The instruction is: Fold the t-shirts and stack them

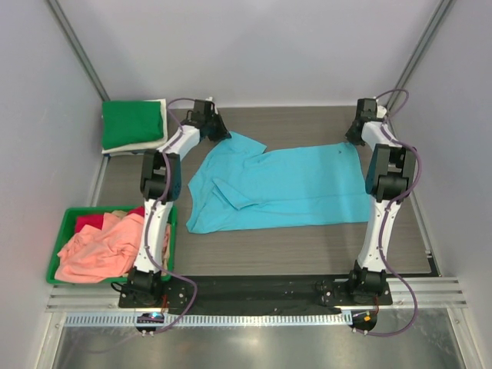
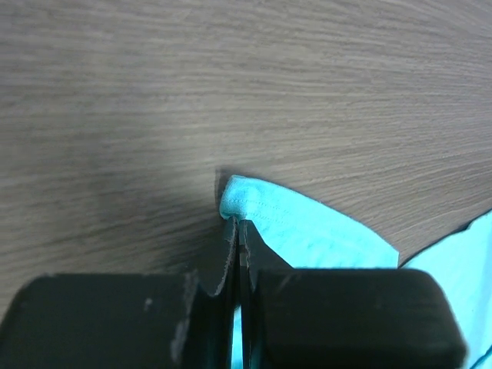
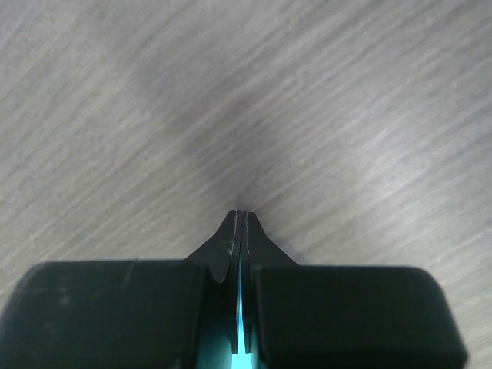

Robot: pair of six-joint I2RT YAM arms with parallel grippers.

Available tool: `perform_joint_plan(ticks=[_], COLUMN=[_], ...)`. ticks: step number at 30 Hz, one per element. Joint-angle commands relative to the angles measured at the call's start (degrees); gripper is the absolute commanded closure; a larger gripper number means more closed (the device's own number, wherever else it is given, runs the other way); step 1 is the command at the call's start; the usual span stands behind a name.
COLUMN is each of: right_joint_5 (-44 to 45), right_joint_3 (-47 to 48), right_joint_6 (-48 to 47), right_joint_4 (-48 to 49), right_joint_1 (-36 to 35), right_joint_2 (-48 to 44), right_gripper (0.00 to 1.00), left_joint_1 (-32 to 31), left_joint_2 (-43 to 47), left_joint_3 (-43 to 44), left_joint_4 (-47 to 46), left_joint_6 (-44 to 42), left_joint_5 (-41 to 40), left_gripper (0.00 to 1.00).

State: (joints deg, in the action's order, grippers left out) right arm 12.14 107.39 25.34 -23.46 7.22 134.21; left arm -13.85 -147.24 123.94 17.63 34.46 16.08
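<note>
Sky-blue shirt (image 1: pixel 284 188) spread at the centre of the table (image 1: pixel 307 246), held at two far corners.
Left gripper (image 2: pixel 237 228), pressed together, pinches a hem corner at 11 o'clock; right gripper (image 3: pixel 240 217) pinches the shirt's edge at 1 o'clock. A folded green shirt (image 1: pixel 132 123) lies at 10 o'clock.

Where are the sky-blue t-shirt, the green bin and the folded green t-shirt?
sky-blue t-shirt (image 1: pixel 307 188): top external view, mid-body.
green bin (image 1: pixel 92 210): top external view, far rim.
folded green t-shirt (image 1: pixel 132 123): top external view, top face.
</note>
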Motion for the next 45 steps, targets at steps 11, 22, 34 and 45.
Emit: perform_joint_plan(ticks=[11,22,34,45], right_joint_5=[-4.3,-7.0,-9.5,-10.2], right_joint_3=[-14.2,-32.0,-43.3,-49.4], right_joint_6=[3.1,4.6,7.9,9.1], right_joint_4=[1.6,4.6,7.0,8.6], right_joint_1=[-0.3,-0.2,6.9,8.7], right_joint_2=[-20.9,-36.6,-45.3,-46.7], right_gripper=[0.99,0.99,0.99,0.99], left_joint_1=[0.0,-3.6,-6.0,-6.8], left_joint_2=[23.0,41.6,59.8,67.6], left_joint_3=[-18.8,-35.1,-54.2,-63.8], left_joint_4=[1.6,2.2,3.4,4.1], left_joint_6=[-1.5,-3.1,-3.5,-3.4], left_joint_5=[-1.8,-4.6,-10.4,-12.4], left_gripper=[1.00,1.00,1.00,1.00])
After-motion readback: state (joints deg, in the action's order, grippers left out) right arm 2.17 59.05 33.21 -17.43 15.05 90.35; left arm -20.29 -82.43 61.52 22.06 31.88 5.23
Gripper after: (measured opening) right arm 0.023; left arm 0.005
